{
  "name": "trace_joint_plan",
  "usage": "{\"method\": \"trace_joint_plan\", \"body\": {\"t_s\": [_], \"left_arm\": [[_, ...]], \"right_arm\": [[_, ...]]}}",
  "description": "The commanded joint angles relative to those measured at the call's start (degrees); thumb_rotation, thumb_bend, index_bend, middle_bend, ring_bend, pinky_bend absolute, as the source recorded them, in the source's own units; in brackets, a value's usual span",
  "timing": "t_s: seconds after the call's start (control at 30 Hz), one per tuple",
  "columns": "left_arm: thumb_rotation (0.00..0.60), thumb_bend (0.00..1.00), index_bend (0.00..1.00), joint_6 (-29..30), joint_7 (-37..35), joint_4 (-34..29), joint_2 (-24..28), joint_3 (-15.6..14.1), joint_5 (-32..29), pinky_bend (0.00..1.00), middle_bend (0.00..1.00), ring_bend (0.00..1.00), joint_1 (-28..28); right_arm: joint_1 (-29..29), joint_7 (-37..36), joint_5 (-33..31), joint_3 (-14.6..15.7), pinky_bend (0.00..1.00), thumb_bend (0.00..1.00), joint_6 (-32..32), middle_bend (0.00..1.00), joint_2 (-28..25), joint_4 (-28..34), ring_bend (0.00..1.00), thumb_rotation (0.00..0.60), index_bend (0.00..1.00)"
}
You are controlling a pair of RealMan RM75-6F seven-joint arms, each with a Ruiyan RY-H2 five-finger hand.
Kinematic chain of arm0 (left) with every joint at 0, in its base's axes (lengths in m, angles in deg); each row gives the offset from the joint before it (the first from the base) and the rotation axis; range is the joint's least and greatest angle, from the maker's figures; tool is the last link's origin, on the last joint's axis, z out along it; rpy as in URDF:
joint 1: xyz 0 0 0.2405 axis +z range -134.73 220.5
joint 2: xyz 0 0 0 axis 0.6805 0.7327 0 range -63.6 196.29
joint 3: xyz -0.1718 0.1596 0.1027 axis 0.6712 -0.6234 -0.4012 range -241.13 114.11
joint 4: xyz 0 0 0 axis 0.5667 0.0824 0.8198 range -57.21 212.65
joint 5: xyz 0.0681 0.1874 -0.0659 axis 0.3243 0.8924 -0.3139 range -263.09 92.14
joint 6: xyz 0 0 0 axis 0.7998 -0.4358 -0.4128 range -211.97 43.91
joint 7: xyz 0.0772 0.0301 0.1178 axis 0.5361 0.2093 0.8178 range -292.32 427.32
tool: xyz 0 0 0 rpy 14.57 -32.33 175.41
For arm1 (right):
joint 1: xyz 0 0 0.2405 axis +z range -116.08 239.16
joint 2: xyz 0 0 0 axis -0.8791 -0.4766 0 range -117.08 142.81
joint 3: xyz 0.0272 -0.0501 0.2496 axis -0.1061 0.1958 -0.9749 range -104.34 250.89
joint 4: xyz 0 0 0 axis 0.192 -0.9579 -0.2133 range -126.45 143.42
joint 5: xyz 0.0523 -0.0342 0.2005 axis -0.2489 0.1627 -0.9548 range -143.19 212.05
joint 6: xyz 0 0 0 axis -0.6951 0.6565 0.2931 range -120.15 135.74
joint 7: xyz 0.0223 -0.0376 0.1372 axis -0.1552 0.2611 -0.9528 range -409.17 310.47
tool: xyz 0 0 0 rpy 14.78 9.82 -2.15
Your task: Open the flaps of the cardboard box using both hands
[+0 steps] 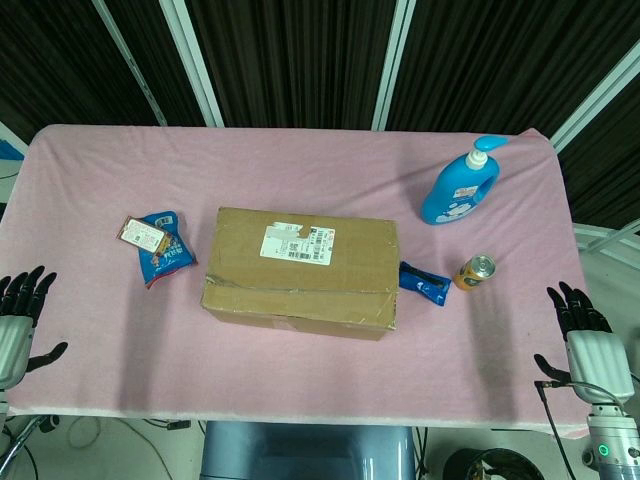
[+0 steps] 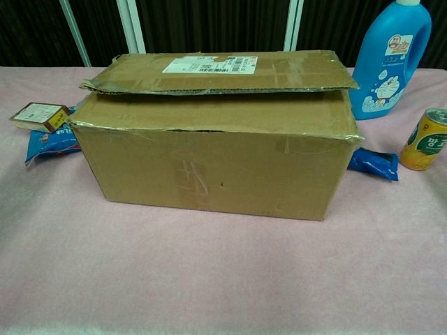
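1. Both hands are seen only in the head view: left hand (image 1: 18, 318) at the table's left edge, right hand (image 1: 588, 335) at the right edge near the front corner. Each is seen with fingers spread apart and nothing held. Neither is caught by the chest view.
2. The box (image 1: 300, 272) is set mid-table (image 1: 300, 390) on the pink cover, well apart from both hands.
3. Flap detail is given only by the chest view: the top flap (image 2: 216, 72) with the white label (image 2: 209, 65) is laid over the box (image 2: 216, 153) but slightly lifted, with a dark gap under its front edge; its left corner is ragged. Tape is seen on the front face and right upper edge.
4. The full layout is given only by the head view: bare table strips lie left and right of the box and along the front edge. On the left, a blue packet (image 1: 165, 250) with a small carton (image 1: 143, 235) on it lies between box and left hand. On the right, a blue wrapper (image 1: 424, 281) lies just beside or touching the box's right end, with a can (image 1: 475, 272) near it and a blue bottle (image 1: 460, 185) further back.
5. In the chest view the same items are seen low: packet (image 2: 49, 143), carton (image 2: 38, 115), wrapper (image 2: 374, 162), can (image 2: 426, 139), bottle (image 2: 390, 59).
6. The box's long axis is run left-right, roughly parallel to the front table edge, slightly skewed. A long side is faced to the robot; the label is faced up.
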Motion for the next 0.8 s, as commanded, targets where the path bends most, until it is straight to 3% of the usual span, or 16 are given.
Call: {"method": "trace_joint_plan", "body": {"t_s": [0.03,0.8], "left_arm": [[0.600,0.11,0.00,0.01,-0.35,-0.03,0.11,0.06,0.05,0.00,0.00,0.00,-0.06],[0.600,0.10,0.00,-0.15,-0.88,-1.22,0.16,0.13,-0.48,0.00,0.00,0.00,-0.05]], "right_arm": [[-0.03,-0.26,-0.19,-0.11,0.24,0.24,-0.01,0.00,-0.04,0.02,0.00,0.600,0.00],[-0.40,-2.50,-0.30,-0.30,0.24,0.24,0.42,0.00,-0.32,0.02,0.00,0.600,0.00]]}}
